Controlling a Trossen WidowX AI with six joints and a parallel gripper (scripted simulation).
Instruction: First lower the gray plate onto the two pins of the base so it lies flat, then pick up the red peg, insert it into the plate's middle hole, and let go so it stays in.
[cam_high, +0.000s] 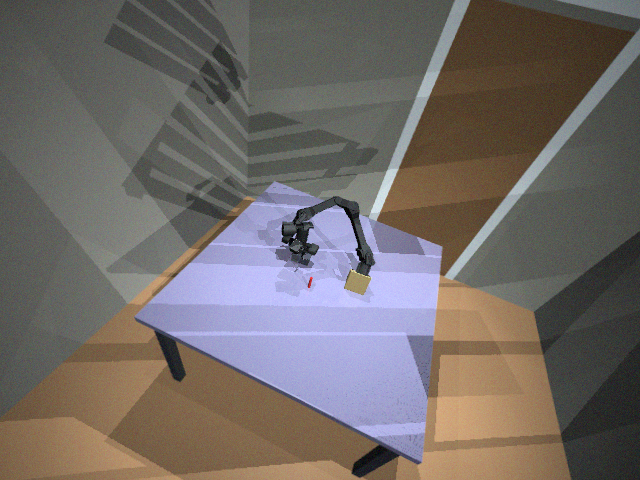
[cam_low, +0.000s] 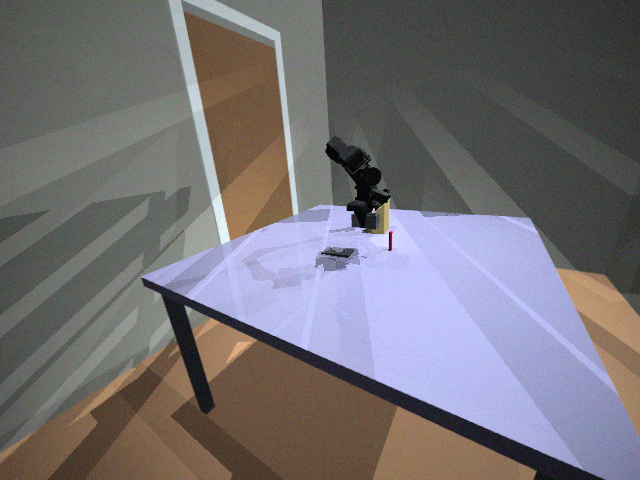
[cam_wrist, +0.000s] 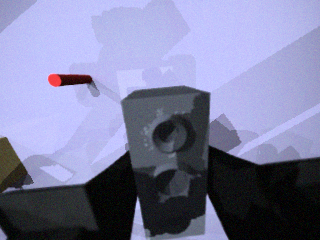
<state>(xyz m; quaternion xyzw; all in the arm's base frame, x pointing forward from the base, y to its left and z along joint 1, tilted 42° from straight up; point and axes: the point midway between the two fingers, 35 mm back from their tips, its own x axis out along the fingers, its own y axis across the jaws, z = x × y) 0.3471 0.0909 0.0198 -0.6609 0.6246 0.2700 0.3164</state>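
My gripper is shut on the gray plate, which is held above the table between the two fingers. The plate's round holes face the wrist camera; the lower part is in shadow. The dark, flat base lies on the table, lower than the gripper and to its left in the exterior view. I cannot tell the base apart from the arm and shadows in the top view. The red peg stands upright on the table, off to one side of the gripper and touching nothing else.
A tan block stands by the foot of the arm. It shows at the left edge of the wrist view. The lavender table carries broad shadows. A wall with a brown door stands beyond it.
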